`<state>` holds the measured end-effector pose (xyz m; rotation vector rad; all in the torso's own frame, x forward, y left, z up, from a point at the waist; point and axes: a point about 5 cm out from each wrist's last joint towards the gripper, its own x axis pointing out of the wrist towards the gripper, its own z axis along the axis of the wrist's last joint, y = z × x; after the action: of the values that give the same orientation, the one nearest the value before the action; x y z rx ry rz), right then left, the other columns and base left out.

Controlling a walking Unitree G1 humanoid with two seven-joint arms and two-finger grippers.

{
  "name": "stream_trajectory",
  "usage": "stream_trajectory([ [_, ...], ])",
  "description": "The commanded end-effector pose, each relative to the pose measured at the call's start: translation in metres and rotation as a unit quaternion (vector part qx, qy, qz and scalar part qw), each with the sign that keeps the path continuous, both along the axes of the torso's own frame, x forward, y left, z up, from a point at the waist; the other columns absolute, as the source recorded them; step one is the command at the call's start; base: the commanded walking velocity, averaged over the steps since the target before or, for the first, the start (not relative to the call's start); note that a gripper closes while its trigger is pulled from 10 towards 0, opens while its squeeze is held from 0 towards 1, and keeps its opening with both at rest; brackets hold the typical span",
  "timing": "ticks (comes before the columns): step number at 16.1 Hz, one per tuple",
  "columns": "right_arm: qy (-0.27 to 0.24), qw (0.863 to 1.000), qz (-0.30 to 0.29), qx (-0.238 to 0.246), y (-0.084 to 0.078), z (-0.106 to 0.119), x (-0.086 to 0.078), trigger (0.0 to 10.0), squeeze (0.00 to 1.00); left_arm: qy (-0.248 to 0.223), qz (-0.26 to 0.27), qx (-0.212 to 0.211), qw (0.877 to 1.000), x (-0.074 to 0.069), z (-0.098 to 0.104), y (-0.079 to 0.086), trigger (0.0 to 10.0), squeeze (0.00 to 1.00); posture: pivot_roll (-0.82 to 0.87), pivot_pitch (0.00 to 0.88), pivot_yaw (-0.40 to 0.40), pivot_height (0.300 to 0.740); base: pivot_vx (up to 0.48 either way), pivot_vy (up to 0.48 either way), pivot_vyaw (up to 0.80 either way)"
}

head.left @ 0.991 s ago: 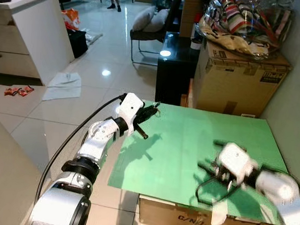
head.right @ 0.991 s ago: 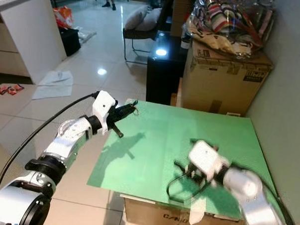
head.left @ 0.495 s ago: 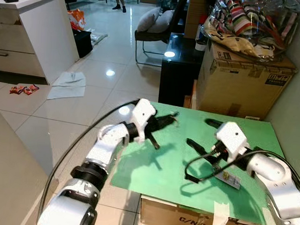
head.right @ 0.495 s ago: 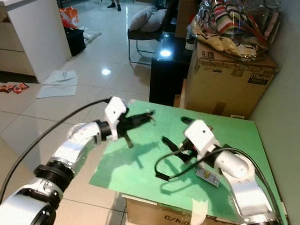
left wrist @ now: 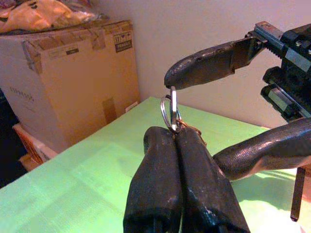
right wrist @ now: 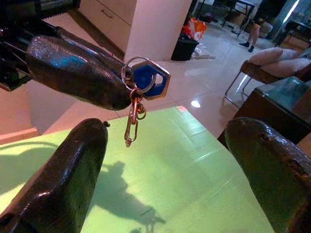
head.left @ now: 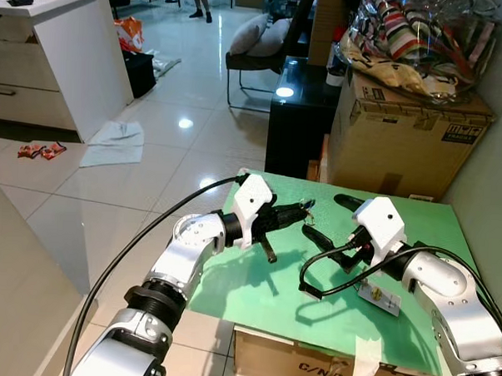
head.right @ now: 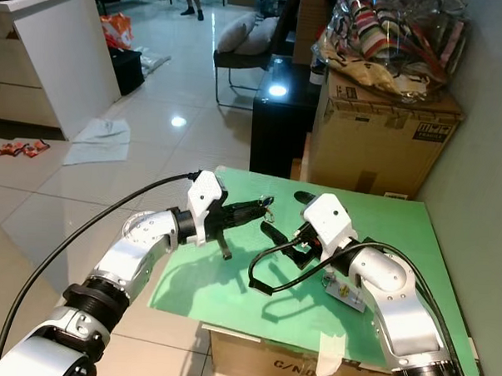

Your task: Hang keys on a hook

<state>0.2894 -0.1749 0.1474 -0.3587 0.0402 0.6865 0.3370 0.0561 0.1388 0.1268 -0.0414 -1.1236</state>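
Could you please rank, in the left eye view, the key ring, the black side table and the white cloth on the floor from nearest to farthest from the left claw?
1. Key ring: pinched at the tip of the left claw, above the green mat.
2. Black side table: beyond the mat, straight ahead.
3. White cloth: on the tiled floor, far to the robot's left.

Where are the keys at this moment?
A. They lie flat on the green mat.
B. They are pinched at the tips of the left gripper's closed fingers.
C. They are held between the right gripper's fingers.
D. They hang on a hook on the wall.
B: the left gripper is shut on the keys, held above the green mat, while the right gripper faces them open.
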Motion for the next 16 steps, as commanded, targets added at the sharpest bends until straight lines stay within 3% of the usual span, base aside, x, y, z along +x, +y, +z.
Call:
stream_trajectory([
  [1, 0.0, 1.0, -0.004, 0.013, -0.002, 0.005, 0.001, 10.0, 0.0, 0.001, -0.003, 0.003, 1.0, -0.002, 0.0, 0.0, 0.0, 0.0, -0.27, 0.015, 0.05, 0.74, 0.0, 0.0, 0.0],
  [10, 0.047, 0.996, -0.02, 0.077, 0.0, -0.001, 0.003, 10.0, 0.0, 0.006, -0.002, 0.0, 1.0, -0.004, 0.0, -0.002, 0.0, 0.0, -0.27, 0.025, 0.047, 0.74, 0.0, 0.0, 0.0],
  [16, 0.08, 0.994, -0.018, 0.073, 0.004, -0.009, 0.001, 10.0, 0.0, 0.011, -0.003, 0.0, 1.0, -0.005, -0.002, -0.003, 0.0, 0.0, -0.27, 0.026, 0.044, 0.74, 0.0, 0.0, 0.0],
])
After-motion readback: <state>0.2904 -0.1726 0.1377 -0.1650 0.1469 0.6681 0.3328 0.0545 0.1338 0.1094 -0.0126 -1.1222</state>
